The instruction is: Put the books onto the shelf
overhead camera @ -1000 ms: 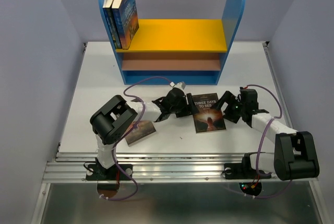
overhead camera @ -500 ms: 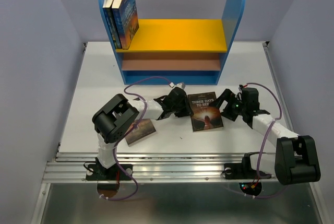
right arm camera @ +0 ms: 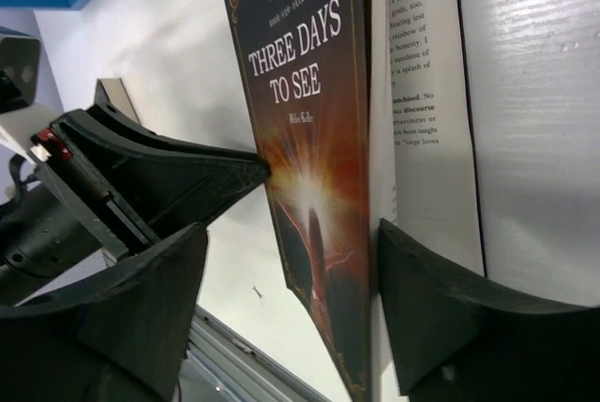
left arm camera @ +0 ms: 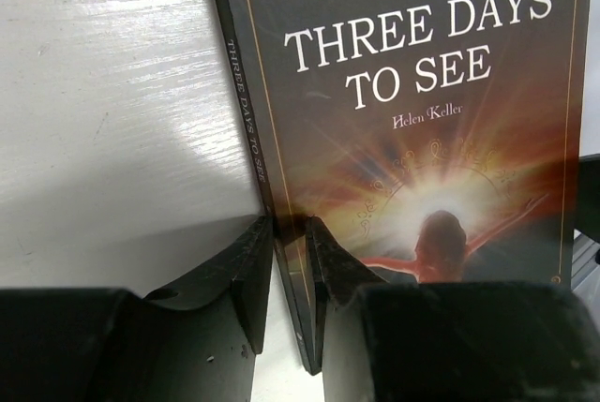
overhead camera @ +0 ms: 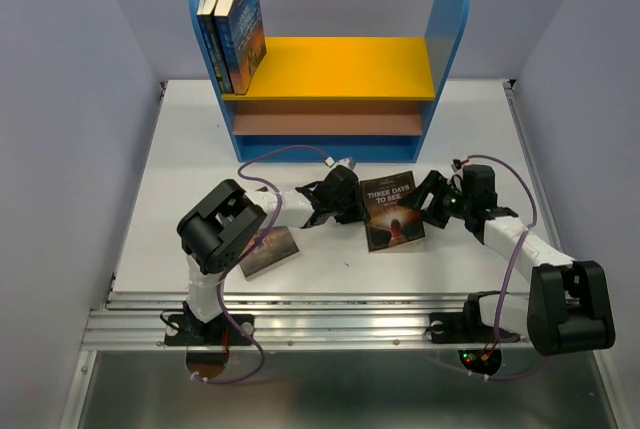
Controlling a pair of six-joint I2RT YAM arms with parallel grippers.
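A dark book titled "Three Days to See" (overhead camera: 392,211) lies tilted on the white table in front of the shelf (overhead camera: 340,67). My left gripper (left arm camera: 289,224) is shut on its spine edge (left arm camera: 246,130), one finger on each side. My right gripper (right arm camera: 292,231) stands open round the opposite edge. One fingertip (right arm camera: 441,299) rests by the exposed pages (right arm camera: 412,93), the other (right arm camera: 141,299) stays well clear of the raised cover (right arm camera: 309,140). Two books (overhead camera: 232,29) stand upright at the left end of the yellow upper board. Another book (overhead camera: 270,252) lies flat under my left arm.
The shelf has tall blue side panels (overhead camera: 450,9), a brown lower board (overhead camera: 330,119) and a blue base. Purple cables loop over both arms. The table's metal front rail (overhead camera: 340,314) runs just ahead of the arm bases.
My left gripper has closed on the book's spine. The right gripper has come in to the book's right edge and its jaws have narrowed. The book has turned slightly, its cover now raised.
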